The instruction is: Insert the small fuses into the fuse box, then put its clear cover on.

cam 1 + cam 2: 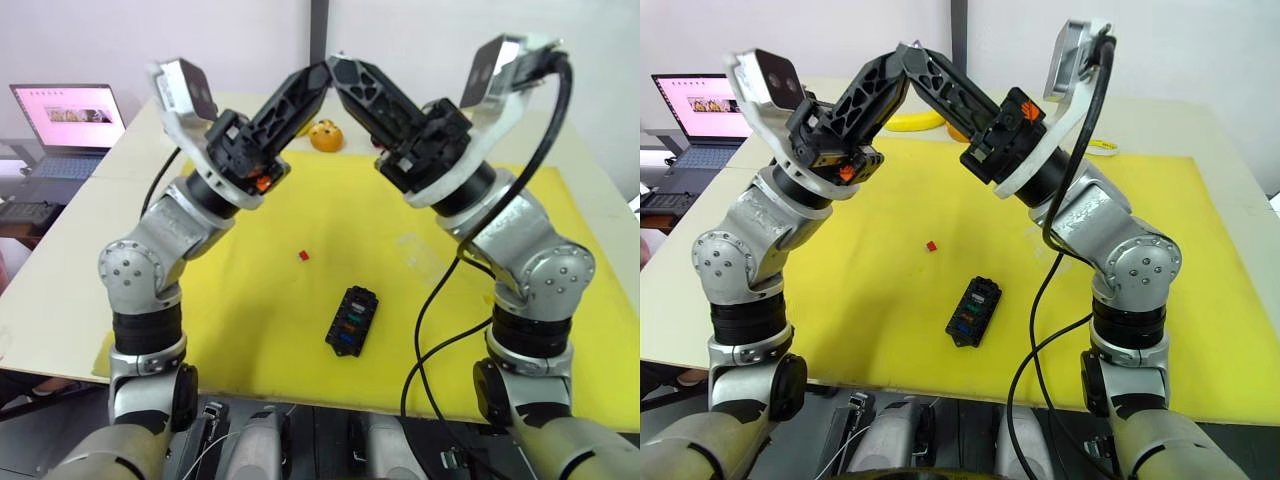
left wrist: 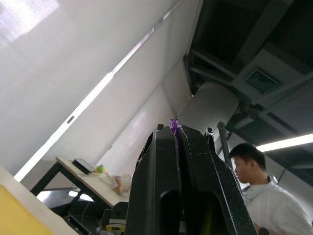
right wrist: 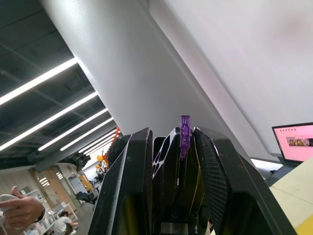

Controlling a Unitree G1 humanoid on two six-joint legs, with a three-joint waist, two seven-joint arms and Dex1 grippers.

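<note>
Above the fuse box (image 1: 351, 320), fingers (image 1: 300, 95) tip-to-tip.

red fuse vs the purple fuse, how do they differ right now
The red fuse lies loose on the yellow mat, touched by nothing; the purple fuse is up in the air, pinched at the tip of the left gripper. One is red, the other purple. Both are tiny and outside the fuse box.

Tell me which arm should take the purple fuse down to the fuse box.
Right, probably. The left gripper is shut on the purple fuse but is handing it to the right one, and the fuse box lies on the yellow mat between both arms, so neither side looks closer.
</note>
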